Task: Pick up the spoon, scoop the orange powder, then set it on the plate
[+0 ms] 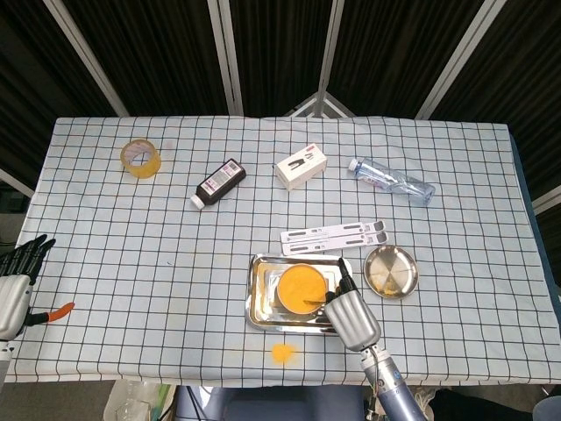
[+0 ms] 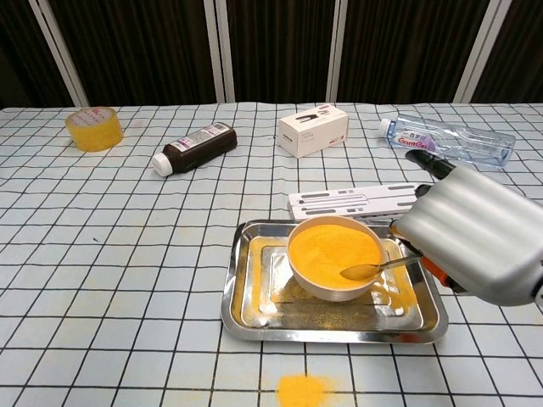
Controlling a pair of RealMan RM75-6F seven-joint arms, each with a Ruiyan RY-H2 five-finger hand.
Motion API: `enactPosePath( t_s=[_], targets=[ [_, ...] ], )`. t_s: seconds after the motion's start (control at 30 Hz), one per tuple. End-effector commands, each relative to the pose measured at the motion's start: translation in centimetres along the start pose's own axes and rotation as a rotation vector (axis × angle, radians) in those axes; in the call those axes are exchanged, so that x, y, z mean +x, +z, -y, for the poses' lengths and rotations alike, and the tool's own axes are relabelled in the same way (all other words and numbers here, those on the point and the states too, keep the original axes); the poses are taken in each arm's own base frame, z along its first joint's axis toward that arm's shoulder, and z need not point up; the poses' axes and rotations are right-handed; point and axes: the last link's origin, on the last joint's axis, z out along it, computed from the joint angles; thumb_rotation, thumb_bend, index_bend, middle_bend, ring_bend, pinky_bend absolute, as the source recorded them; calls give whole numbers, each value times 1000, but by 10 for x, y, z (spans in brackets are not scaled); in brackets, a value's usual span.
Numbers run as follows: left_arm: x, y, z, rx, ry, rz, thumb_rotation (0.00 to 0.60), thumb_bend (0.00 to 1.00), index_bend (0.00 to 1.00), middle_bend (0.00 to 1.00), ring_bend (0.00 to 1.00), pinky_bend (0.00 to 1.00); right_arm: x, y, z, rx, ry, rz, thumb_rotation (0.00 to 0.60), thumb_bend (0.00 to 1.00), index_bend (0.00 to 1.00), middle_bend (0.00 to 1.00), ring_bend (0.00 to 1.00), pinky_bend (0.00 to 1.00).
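— We're mid-scoop here: our right hand has its fingers wrapped round the handle of the spoon, and the spoon's head sits right at the near rim of the bowl, just over the orange powder.

— Is there a load in it? From the chest view we see an orange tint in the spoon's head, but we can't tell how full it is.

— Fair. The bowl stands in the steel tray near the front edge of the counter, a little right of the middle. And the target, the round plate, lies just off the tray's right side, apart from it, bare metal showing.

— So we judge the scoop as nearly done and the delivery not yet begun.

— Agreed. Next we'd want the spoon lifted clear of the rim, kept level, then carried rightward over the tray's edge to that plate and set down gently.

— Level is the word. There's already a spilled orange patch on the cloth at the front edge, and powder dusted inside the tray.

— And our left hand?

— Parked at the counter's left edge, near the front corner, holding nothing, dark fingers held apart, well away from the action. Its thumb has an orange tip.
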Motion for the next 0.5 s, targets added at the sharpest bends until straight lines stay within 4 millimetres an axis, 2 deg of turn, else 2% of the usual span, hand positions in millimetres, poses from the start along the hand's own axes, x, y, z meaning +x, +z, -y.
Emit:
enactPosePath(
  t_s=[0.03, 0.5],
  targets=[
    [0, 0, 0, 0, 0, 0, 600, 0, 0, 0, 0, 0, -3, 2, 1, -4, -5, -2, 600, 661, 879, 801, 408, 0],
    [0, 0, 0, 0, -2, -2, 600, 0, 0, 0, 0, 0, 0, 17, -5, -64, 7, -52, 600, 668, 879, 801, 408, 0]
  ],
)
